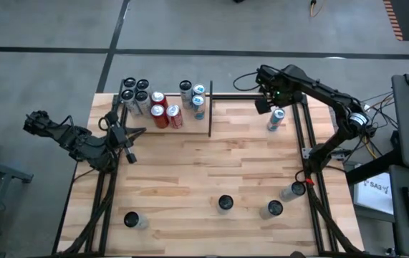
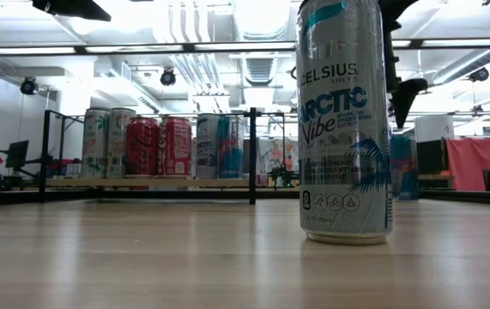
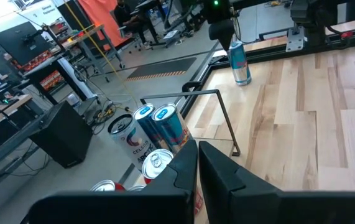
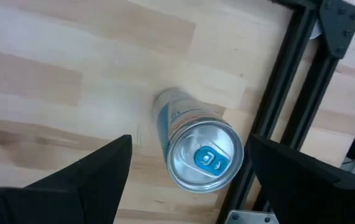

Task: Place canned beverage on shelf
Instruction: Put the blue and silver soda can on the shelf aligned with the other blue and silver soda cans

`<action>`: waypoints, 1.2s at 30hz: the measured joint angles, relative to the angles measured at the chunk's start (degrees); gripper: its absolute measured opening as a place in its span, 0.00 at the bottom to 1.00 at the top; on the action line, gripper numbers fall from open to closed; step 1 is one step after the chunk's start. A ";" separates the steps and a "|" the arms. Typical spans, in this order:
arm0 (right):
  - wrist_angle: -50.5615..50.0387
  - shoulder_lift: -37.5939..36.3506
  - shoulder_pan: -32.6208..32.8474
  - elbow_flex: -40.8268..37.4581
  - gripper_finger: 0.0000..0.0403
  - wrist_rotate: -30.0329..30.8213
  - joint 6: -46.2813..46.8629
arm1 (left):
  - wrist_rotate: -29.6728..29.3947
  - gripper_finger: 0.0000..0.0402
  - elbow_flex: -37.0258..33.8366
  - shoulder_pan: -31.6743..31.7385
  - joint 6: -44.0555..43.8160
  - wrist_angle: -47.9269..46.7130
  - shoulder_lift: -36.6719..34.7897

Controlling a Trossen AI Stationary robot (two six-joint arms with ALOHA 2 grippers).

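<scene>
Blue-and-silver can (image 1: 276,120) upright, right of the shelf (image 1: 167,107).
I see my right gripper (image 4: 186,165) spread wide above it, gripping nothing.

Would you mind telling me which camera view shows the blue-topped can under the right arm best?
The right wrist view: the blue-topped can fills it between the open right tool. The high view shows it small, the left wrist view far off; the low view only partly, behind a nearer can.
</scene>
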 joint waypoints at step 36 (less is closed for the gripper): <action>5.99 -0.25 -1.21 -11.50 0.64 -1.24 0.53 | 0.03 0.00 0.00 0.00 0.03 0.05 0.00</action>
